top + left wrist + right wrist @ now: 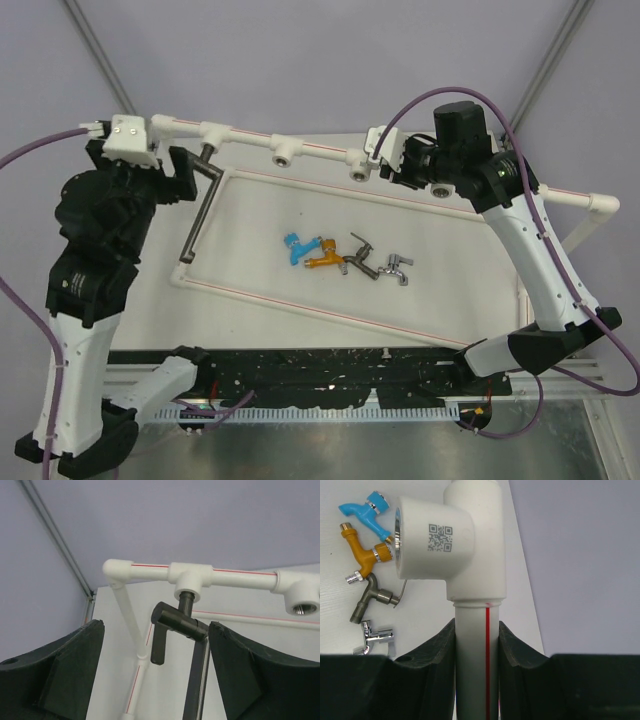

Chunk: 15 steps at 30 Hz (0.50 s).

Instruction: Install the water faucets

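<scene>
While the left tool (156, 625) is moving open towards the large dark-grey faucet (177, 622), which is sitting threaded into the end socket of the pipe frame (240, 577), the right tool (476, 625) is pinching that frame's rail. The blue faucet (293, 248), orange faucet (322, 258), dark metal faucet (358, 258) and chrome faucet (398, 266) are lying clustered on the worktop (270, 205).

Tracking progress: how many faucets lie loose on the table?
4, clustered inside the pipe frame: blue faucet, orange faucet, dark metal faucet, chrome faucet. The dark-grey faucet sits in its leftmost socket.

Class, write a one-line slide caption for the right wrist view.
Right tool clamps the white pipe below its QR-marked socket; blue tap, orange tap, dark tap and chrome tap lie alongside.
</scene>
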Each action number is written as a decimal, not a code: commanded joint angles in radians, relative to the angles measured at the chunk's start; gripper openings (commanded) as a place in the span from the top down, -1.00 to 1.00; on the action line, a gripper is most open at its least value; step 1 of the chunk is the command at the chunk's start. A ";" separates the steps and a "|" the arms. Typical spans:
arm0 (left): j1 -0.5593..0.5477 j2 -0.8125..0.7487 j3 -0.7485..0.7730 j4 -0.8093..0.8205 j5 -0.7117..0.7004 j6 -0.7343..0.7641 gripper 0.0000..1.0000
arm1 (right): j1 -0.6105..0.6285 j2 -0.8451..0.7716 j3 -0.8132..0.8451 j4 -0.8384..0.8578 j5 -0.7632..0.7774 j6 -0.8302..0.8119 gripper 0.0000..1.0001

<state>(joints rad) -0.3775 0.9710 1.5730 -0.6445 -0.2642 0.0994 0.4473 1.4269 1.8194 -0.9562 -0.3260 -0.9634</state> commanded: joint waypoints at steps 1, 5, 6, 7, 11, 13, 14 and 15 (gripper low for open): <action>0.175 0.017 0.018 -0.001 0.169 -0.239 -0.77 | 0.027 0.024 -0.012 0.020 -0.120 0.035 0.90; 0.290 0.058 0.012 0.000 0.336 -0.338 -0.79 | 0.025 0.026 -0.012 0.020 -0.122 0.035 0.90; 0.305 0.072 0.012 0.003 0.374 -0.357 -0.79 | 0.027 0.027 -0.014 0.022 -0.122 0.037 0.90; 0.321 0.081 0.010 0.006 0.400 -0.375 -0.79 | 0.027 0.026 -0.014 0.020 -0.122 0.037 0.90; 0.347 0.135 0.012 0.017 0.480 -0.414 -0.75 | 0.025 0.027 -0.015 0.020 -0.122 0.035 0.90; 0.347 0.153 0.021 0.013 0.493 -0.414 -0.67 | 0.027 0.027 -0.017 0.022 -0.122 0.035 0.90; 0.348 0.161 0.024 0.008 0.499 -0.411 -0.62 | 0.028 0.027 -0.017 0.020 -0.123 0.035 0.90; 0.347 0.169 0.025 0.005 0.502 -0.403 -0.55 | 0.027 0.027 -0.017 0.020 -0.122 0.034 0.90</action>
<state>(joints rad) -0.0372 1.1404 1.5806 -0.6544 0.1478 -0.2703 0.4477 1.4269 1.8194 -0.9562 -0.3260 -0.9634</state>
